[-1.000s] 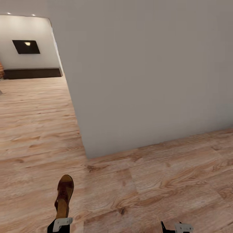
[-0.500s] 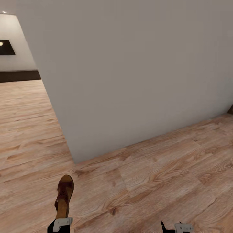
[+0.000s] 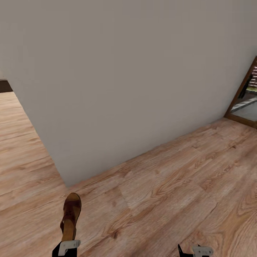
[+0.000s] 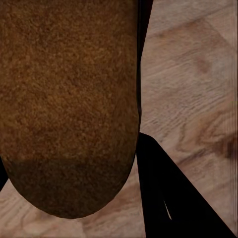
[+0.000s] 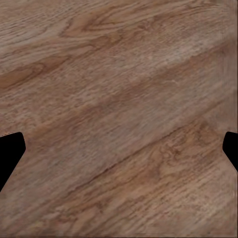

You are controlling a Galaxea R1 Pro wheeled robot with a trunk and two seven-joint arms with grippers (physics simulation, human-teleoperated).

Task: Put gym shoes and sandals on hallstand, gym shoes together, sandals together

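One dark brown sandal point(image 3: 71, 213) hangs just above the corridor floor point(image 3: 171, 192) at the lower left of the head view, with my left gripper point(image 3: 66, 245) shut on its heel end. In the left wrist view its suede sole point(image 4: 69, 99) is close up, and a black finger point(image 4: 166, 198) presses along its side. My right gripper point(image 3: 193, 251) is low at the right. It is open with nothing in it, and between its fingertips only floor planks point(image 5: 119, 119) show. The gym shoes, the other sandal and the hallstand are out of view.
A plain grey wall point(image 3: 135, 78) stands close ahead, and its outer corner meets the floor at the left point(image 3: 66, 185). A wooden-framed opening or mirror point(image 3: 246, 103) leans at the right edge. Open plank floor runs past the corner to the left and along the wall to the right.
The whole view has swung right: the wall corner and far room slid left, and the wooden frame came in at the right. Both grippers and the held sandal keep their places.
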